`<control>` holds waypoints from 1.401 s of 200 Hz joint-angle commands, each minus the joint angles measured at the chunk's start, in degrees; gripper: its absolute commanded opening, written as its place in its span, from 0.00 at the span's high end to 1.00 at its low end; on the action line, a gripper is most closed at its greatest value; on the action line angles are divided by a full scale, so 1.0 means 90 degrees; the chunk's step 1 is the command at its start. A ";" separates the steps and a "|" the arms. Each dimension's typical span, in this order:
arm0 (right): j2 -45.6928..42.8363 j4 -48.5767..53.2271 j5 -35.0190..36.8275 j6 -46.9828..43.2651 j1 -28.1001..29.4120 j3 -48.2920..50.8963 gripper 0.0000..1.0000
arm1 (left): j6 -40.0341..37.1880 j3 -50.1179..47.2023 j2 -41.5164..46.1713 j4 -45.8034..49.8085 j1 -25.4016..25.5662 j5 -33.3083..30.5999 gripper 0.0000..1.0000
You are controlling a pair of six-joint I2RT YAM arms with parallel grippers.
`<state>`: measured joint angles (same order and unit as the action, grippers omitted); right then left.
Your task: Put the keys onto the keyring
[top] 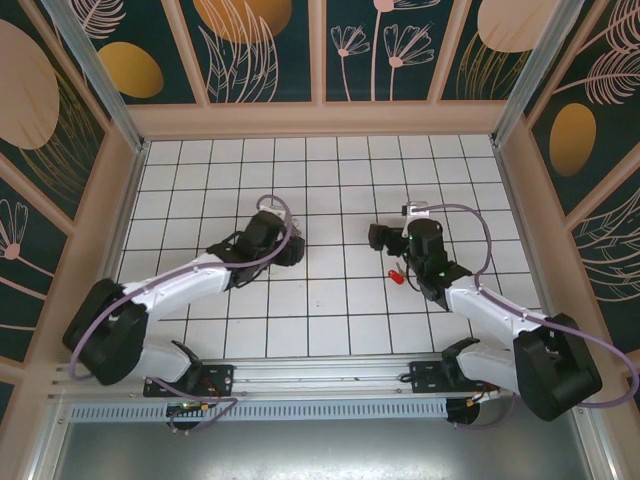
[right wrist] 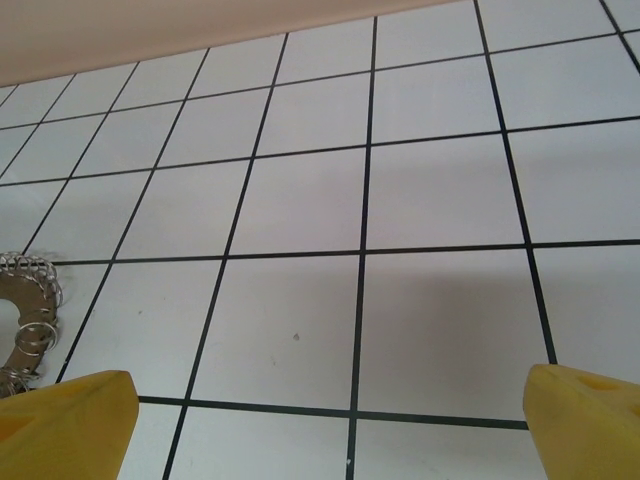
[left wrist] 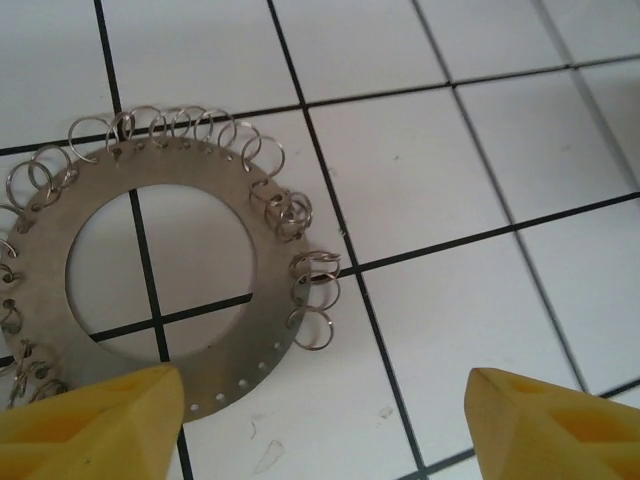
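Observation:
The keyring (left wrist: 215, 345) is a flat grey metal ring lying on the white tiles, with many small wire loops (left wrist: 312, 290) along its outer edge. My left gripper (left wrist: 325, 430) hangs low over it, open. Its left yellow fingertip (left wrist: 95, 425) overlaps the ring's near edge and the right fingertip (left wrist: 555, 425) is over bare tile. From above, the left gripper (top: 285, 248) sits at mid-table. The key (top: 396, 273), with its small red head, lies beside my right arm's wrist. My right gripper (top: 378, 238) is open over bare tiles (right wrist: 320, 420), with the keyring (right wrist: 25, 320) at that view's left edge.
The white tiled floor (top: 330, 170) is ringed by a wooden rim and patterned walls (top: 320, 50). Purple cables loop off both arms. Open tiles lie between the two grippers and toward the back wall.

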<state>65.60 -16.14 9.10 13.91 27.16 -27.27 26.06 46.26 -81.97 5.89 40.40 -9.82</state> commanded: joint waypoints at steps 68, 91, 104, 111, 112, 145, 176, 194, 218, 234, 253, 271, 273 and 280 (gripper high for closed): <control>-0.0307 -0.0218 -0.0262 0.0094 -0.0305 0.0157 0.01 | 0.0834 0.1452 -0.1742 0.1200 0.0850 -0.1658 0.40; -0.0365 -0.0274 -0.0356 0.0151 -0.0380 0.0240 0.01 | 0.0864 0.1444 -0.1761 0.1315 0.0845 -0.1692 0.41; -0.0385 -0.0312 -0.0384 0.0137 -0.0400 0.0283 0.01 | 0.0892 0.1452 -0.1994 0.1375 0.0854 -0.1675 0.41; -0.0389 -0.0335 -0.0399 0.0125 -0.0412 0.0302 0.01 | 0.0900 0.1452 -0.2044 0.1386 0.0854 -0.1663 0.42; -0.0387 -0.0340 -0.0402 0.0125 -0.0416 0.0304 0.01 | 0.0902 0.1452 -0.2049 0.1386 0.0858 -0.1667 0.42; -0.0342 -0.0321 -0.0533 0.0095 -0.0509 0.0295 0.01 | 0.0932 0.1592 -0.2340 0.1464 0.0867 -0.1783 0.50; -0.0391 -0.0344 -0.0565 0.0094 -0.0552 0.0334 0.01 | 0.0914 0.1794 -0.2582 0.1588 0.0870 -0.2081 0.63; -0.0379 -0.0377 -0.0629 0.0094 -0.0572 0.0347 0.01 | 0.0876 0.2001 -0.2789 0.1693 0.0863 -0.2142 0.65; -0.0393 -0.0375 -0.0651 0.0111 -0.0594 0.0354 0.01 | 0.0882 0.2096 -0.2929 0.1750 0.0868 -0.2150 0.65; -0.0427 -0.0374 -0.0650 0.0111 -0.0599 0.0368 0.01 | 0.0903 0.2077 -0.2913 0.1756 0.0863 -0.2142 0.66; -0.0428 -0.0399 -0.0668 0.0108 -0.0625 0.0373 0.01 | 0.0912 0.2070 -0.2932 0.1796 0.0872 -0.2176 0.69; -0.0412 -0.0414 -0.0694 0.0105 -0.0637 0.0373 0.01 | 0.0922 0.2069 -0.2976 0.1806 0.0871 -0.2182 0.70; -0.0414 -0.0414 -0.0698 0.0107 -0.0642 0.0373 0.01 | 0.0922 0.2068 -0.2985 0.1806 0.0865 -0.2180 0.71; -0.0414 -0.0409 -0.0699 0.0109 -0.0653 0.0364 0.01 | 0.0922 0.2067 -0.3004 0.1797 0.0864 -0.2189 0.72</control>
<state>63.05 -17.78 3.29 14.11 21.96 -24.56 33.78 63.99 -107.44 20.23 48.01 -27.75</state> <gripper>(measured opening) 0.990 0.296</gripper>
